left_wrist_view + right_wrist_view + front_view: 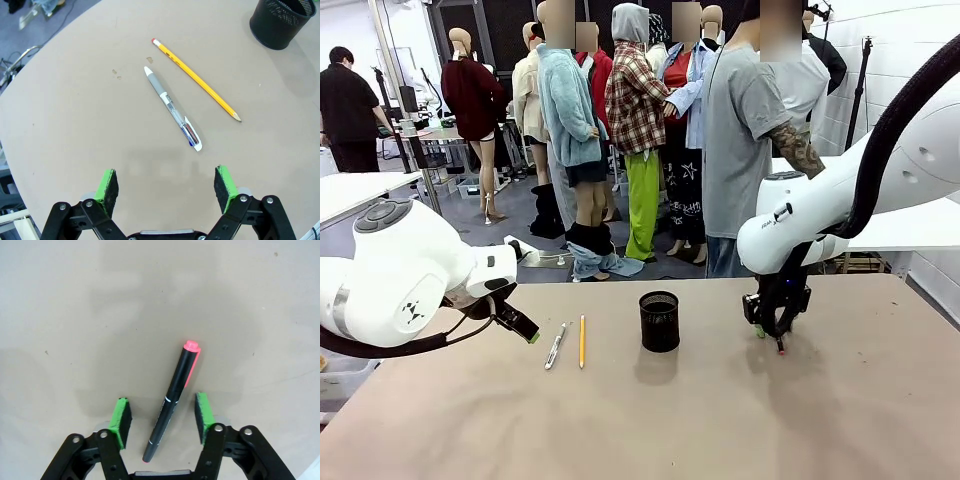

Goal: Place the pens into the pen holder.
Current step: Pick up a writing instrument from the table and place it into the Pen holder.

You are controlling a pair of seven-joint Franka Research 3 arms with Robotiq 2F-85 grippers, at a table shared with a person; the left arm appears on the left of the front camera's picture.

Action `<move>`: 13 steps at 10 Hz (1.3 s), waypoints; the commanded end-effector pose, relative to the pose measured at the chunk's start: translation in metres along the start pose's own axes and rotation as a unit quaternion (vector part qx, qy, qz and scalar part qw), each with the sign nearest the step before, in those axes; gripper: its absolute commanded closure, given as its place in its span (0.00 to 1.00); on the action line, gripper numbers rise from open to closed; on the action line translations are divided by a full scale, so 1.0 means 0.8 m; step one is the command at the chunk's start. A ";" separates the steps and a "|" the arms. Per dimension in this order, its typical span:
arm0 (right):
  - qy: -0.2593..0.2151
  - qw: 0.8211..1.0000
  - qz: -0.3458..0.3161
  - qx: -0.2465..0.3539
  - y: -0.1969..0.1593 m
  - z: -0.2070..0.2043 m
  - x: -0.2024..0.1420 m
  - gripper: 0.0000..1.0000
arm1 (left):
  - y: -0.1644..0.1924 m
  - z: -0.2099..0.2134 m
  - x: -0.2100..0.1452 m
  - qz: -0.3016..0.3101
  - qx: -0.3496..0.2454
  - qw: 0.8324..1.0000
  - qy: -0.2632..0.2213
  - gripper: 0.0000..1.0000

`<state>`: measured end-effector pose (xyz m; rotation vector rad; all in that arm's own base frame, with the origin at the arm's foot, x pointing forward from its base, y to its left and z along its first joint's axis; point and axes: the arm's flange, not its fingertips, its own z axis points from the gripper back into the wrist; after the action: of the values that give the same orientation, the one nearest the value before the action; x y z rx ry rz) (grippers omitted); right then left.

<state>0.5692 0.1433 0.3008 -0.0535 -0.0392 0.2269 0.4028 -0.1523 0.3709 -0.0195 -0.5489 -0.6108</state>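
Dark pen (170, 400), smooth round barrel w/ pinkish-red end, lies flat on the matte tan table (75, 315) toward its right edge, btwn the green pads (121, 420) of the right gripper (161, 399). I see a gap on each side, jaws closing, not gripping yet. Yellow pencil (195, 80), hex body w/ red eraser, and white pen (172, 107) w/ grey grip lie close together, not touching, left of centre. Pen holder (659, 321), black mesh cylinder, stands upright mid-table. Left gripper (165, 176) hovers near that pair, jaws spread wide. A person (745, 130) in a grey tee stands at the far edge.
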 end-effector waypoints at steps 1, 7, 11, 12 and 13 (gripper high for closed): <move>0.022 1.000 0.004 0.011 -0.007 -0.007 0.005 0.95 | 0.002 0.001 0.000 0.002 0.000 1.000 -0.001 0.00; 0.020 0.997 0.064 0.030 -0.008 0.031 -0.016 1.00 | 0.002 0.001 0.000 0.002 0.000 1.000 -0.001 0.00; -0.129 0.956 0.202 0.171 0.007 0.136 -0.068 1.00 | 0.002 0.001 0.000 0.002 0.000 1.000 -0.001 0.00; -0.163 0.936 0.231 0.210 0.014 0.159 -0.072 1.00 | 0.002 0.001 0.000 0.002 0.000 1.000 -0.001 0.00; -0.197 0.911 0.251 0.260 0.020 0.171 -0.070 1.00 | 0.002 0.001 0.000 0.002 0.000 1.000 -0.001 0.00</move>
<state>0.5129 0.1671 0.4473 0.3580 -0.3716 0.6718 0.4027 -0.1528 0.3709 -0.0193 -0.5489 -0.6118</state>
